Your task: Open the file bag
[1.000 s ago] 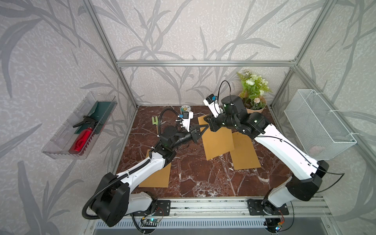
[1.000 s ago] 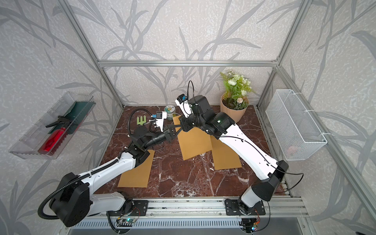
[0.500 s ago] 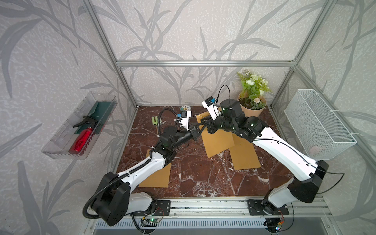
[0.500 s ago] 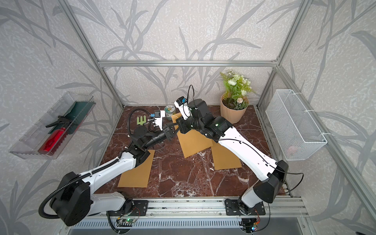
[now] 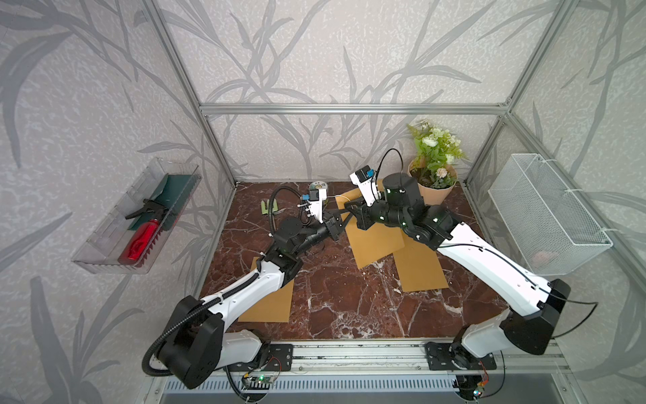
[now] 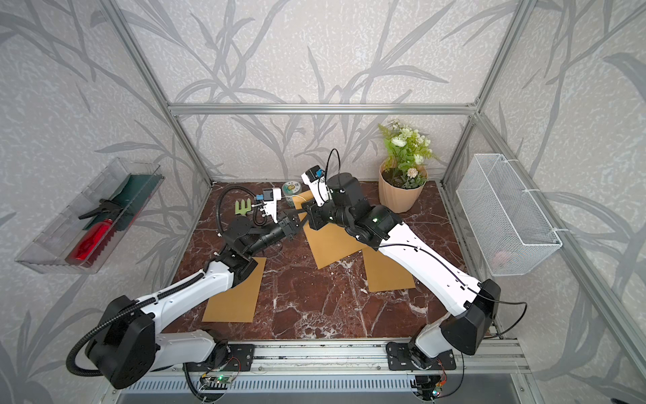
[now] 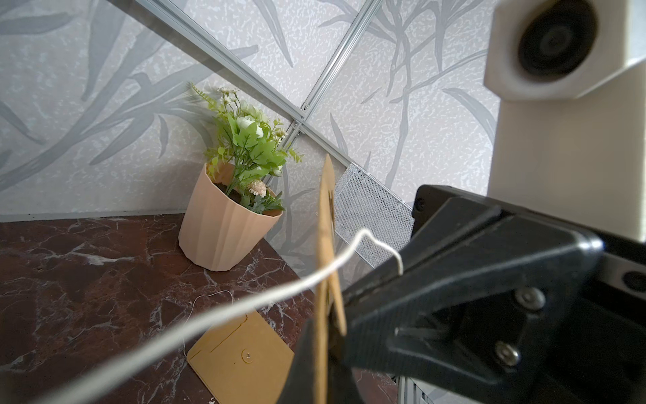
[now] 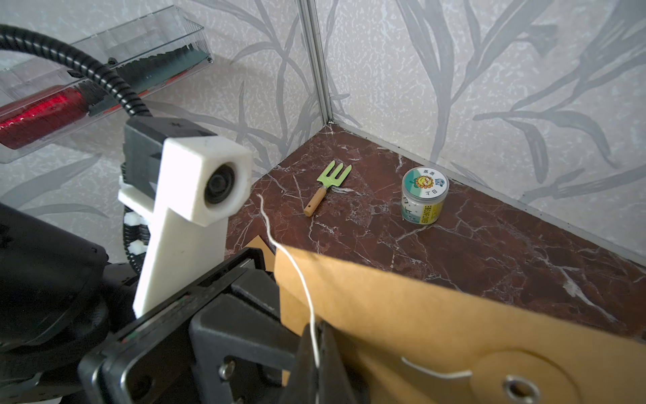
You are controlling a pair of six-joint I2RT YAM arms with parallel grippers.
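The left gripper is clamped on the lifted far edge of the middle file bag, at the back centre of the marble table. Just beside it, the right gripper pinches the bag's white string. A second file bag and a third file bag lie flat. The clear wall tray holds 1 red spray bottle and a dark green sheet. The white mesh basket holds 1 pinkish thing, too blurred to name. The peach pot holds artificial flowers.

Brown paper file bag, flap end raised, white string unwound
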